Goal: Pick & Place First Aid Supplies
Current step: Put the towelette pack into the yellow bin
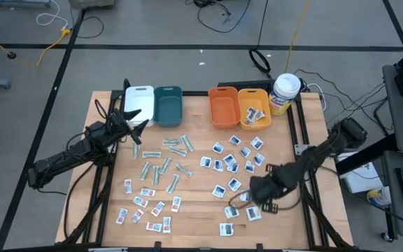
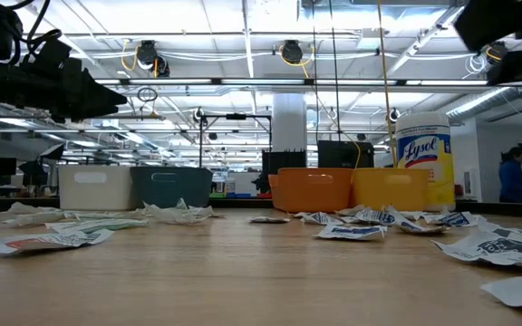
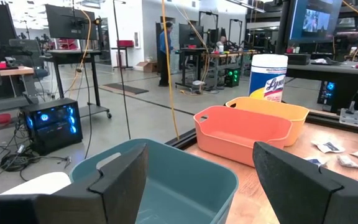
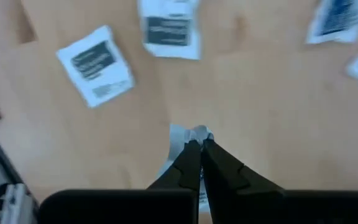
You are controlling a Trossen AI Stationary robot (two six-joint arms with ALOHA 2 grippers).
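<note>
- Surveying the wooden table (image 1: 194, 217): four bins stand along its far edge, the white bin (image 1: 139, 103), teal bin (image 1: 168, 105), orange bin (image 1: 223, 106) and yellow bin (image 1: 254, 106), with a white canister (image 1: 285, 93) beside the last.
- The first aid supplies (image 1: 233, 161) lie scattered flat across the table: white squarish packets with dark print toward the right, pale-green strips in the middle, red-printed white packets (image 1: 145, 203) at near left. A few already lie in the yellow bin.
- The left gripper (image 3: 199, 186) hovers by the white bin, fingers apart, nothing between them.
- The right gripper (image 4: 199, 149) is low over the near-right packets, its jaws pinched together on the edge of a white packet (image 4: 188, 134).
- Risk: the hold takes only a thin corner, so the packet could slip free during the lift or carry.
- Risk: neighbouring packets lie near; a low sweep could drag them.
</note>
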